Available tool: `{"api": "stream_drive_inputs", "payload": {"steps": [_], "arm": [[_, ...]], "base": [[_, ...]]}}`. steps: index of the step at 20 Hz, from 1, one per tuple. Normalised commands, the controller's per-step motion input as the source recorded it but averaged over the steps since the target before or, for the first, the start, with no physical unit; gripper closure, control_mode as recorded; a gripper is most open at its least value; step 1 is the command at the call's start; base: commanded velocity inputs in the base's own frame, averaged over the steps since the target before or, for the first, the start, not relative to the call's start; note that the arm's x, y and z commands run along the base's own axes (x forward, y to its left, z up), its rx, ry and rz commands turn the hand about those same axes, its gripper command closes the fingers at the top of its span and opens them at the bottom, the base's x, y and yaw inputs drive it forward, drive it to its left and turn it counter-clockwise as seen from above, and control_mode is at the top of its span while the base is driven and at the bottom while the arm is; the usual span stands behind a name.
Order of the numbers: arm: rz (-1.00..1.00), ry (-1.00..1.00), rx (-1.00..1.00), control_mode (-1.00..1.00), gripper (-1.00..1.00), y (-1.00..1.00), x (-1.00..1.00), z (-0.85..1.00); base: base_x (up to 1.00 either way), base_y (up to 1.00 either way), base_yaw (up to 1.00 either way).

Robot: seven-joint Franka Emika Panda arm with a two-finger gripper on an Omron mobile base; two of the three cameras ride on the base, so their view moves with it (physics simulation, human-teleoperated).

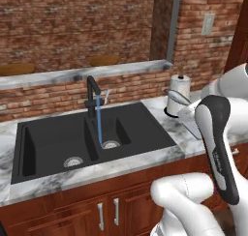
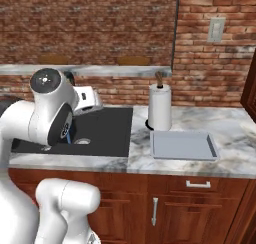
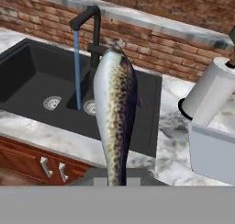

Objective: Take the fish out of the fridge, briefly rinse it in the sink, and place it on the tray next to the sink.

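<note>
My gripper is shut on the tail end of the fish, a slender silver fish with a dark speckled back that points away from the hand. The fish hangs in the air near the right end of the black double-basin sink, apart from the water. A thin stream of water runs from the tall black faucet into the right basin. The pale grey-blue tray lies on the marble counter right of the sink. The fridge is out of view.
A white paper-towel roll stands upright between the sink and the tray, close behind the tray's left corner. A brick wall with a marble ledge runs behind the counter. Reddish wood cupboards sit below.
</note>
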Motion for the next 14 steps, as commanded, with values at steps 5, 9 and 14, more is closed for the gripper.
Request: {"api": "stream_drive_inputs", "payload": {"steps": [5,9,14], "arm": [[0.29,0.41,-0.03,-1.0,1.0,0.03,0.62,-0.17],[0.43,0.21,-0.13,-1.0,1.0,0.34,0.24,-0.55],[0.38,0.2,-0.1,-1.0,1.0,0.57,0.23,-0.48]], "base": [[0.0,0.0,0.0],[0.0,0.0,0.0],[0.0,0.0,0.0]]}}
